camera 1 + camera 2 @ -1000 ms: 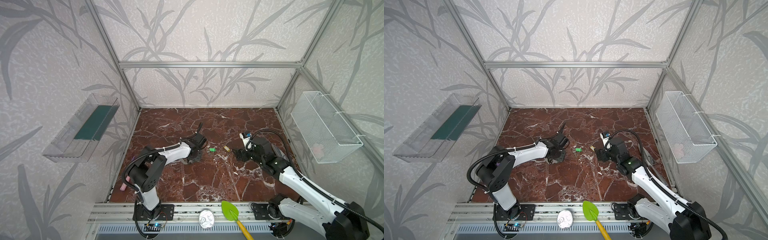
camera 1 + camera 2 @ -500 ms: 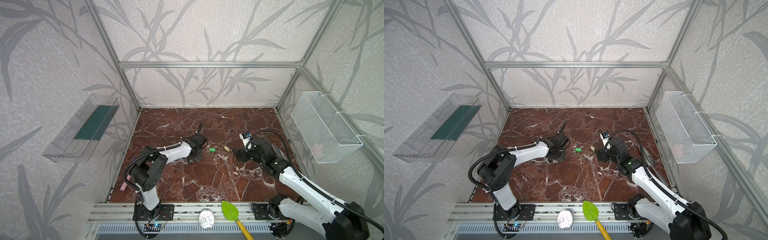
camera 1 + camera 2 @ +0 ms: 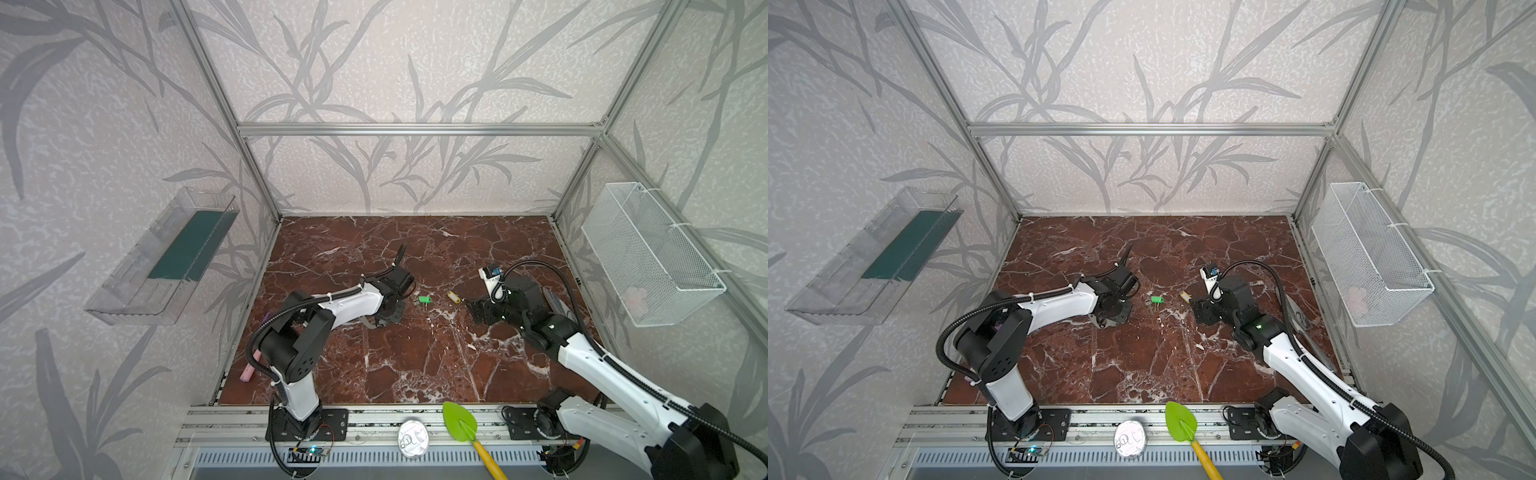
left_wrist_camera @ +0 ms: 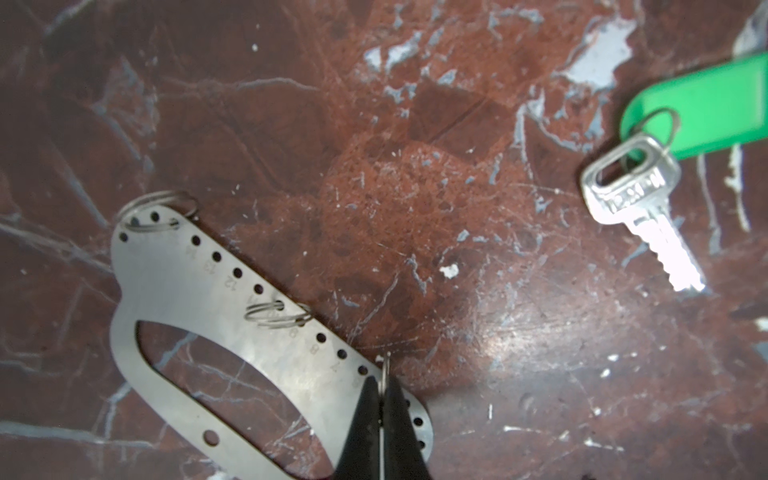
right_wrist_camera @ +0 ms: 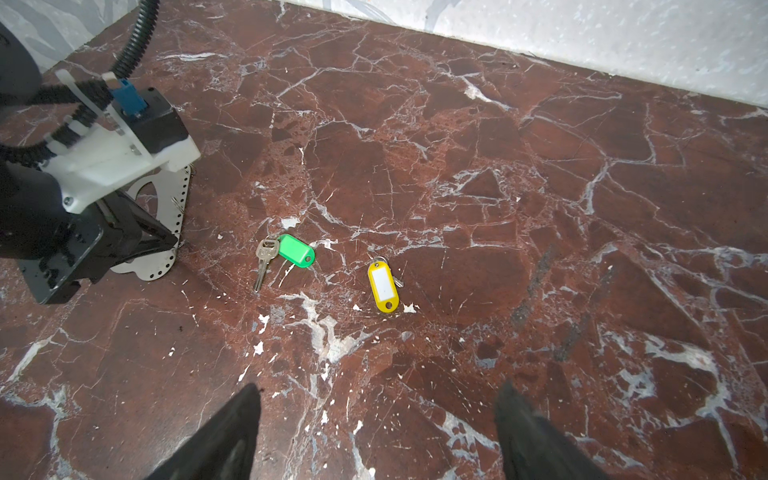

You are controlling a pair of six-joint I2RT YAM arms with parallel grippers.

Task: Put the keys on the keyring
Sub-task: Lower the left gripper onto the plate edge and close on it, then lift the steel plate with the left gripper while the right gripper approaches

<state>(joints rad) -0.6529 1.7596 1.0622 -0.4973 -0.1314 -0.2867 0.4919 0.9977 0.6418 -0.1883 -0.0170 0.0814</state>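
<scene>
Here, the left gripper (image 4: 381,386) has its jaws pressed together on a thin wire ring (image 4: 387,365), which stands upright at the holed edge of the keyring (image 4: 178,286). The keyring is a flat grey plate lying on the marble table (image 5: 540,166), a little left of the table's middle. Two further loops (same thin wire) sit through holes along that edge, an end loop (image 4: 156,212) and a middle loop (image 4: 277,316). The green-tagged key (image 5: 262,259) lies flat near the table's middle, close to the keyring but not touching it. The yellow-tagged key (image 5: 383,286) lies just beside it toward the right edge, its metal mostly hidden under the tag. The right gripper (image 5: 379,390) is near the yellow tag, jaws spread wide and holding nothing.
</scene>
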